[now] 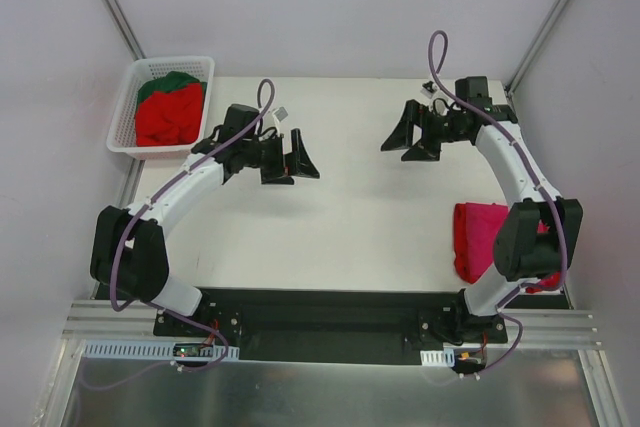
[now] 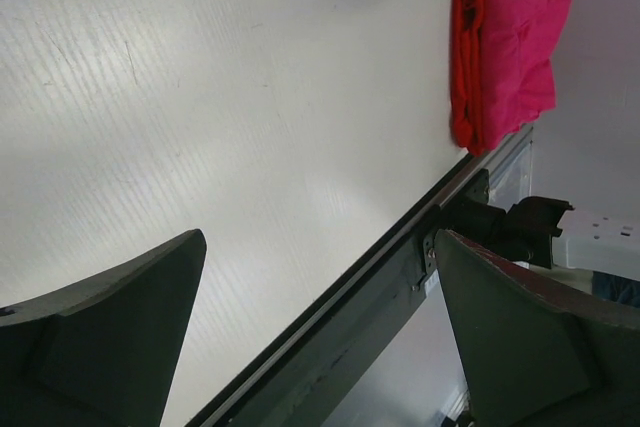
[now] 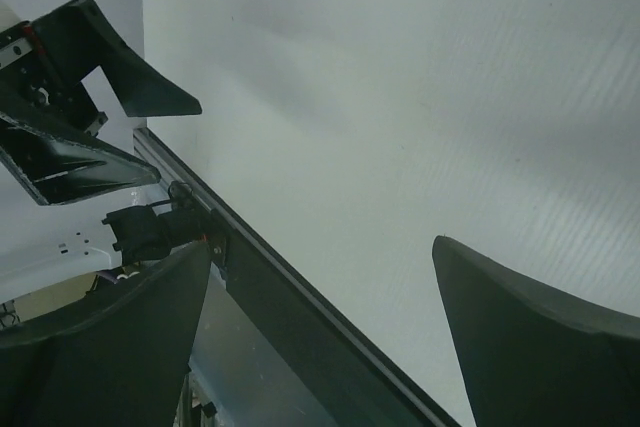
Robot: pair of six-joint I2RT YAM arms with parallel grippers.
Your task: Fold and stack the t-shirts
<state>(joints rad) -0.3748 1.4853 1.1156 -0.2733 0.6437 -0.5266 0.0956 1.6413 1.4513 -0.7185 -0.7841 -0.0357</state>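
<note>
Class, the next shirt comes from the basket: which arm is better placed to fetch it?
Likely left. The left claw, open, is nearer the basket holding the red shirt; the right claw is across the table.

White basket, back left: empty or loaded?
Loaded. The white basket holds crumpled red cloth with a dark green shirt at its far end. How many shirts, cannot tell.

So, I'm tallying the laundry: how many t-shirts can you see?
4 visible. A crumpled red shirt and a green shirt lie in the basket; a pink shirt and a folded red shirt sit stacked at the table edge, right side. More may hide underneath.
</note>
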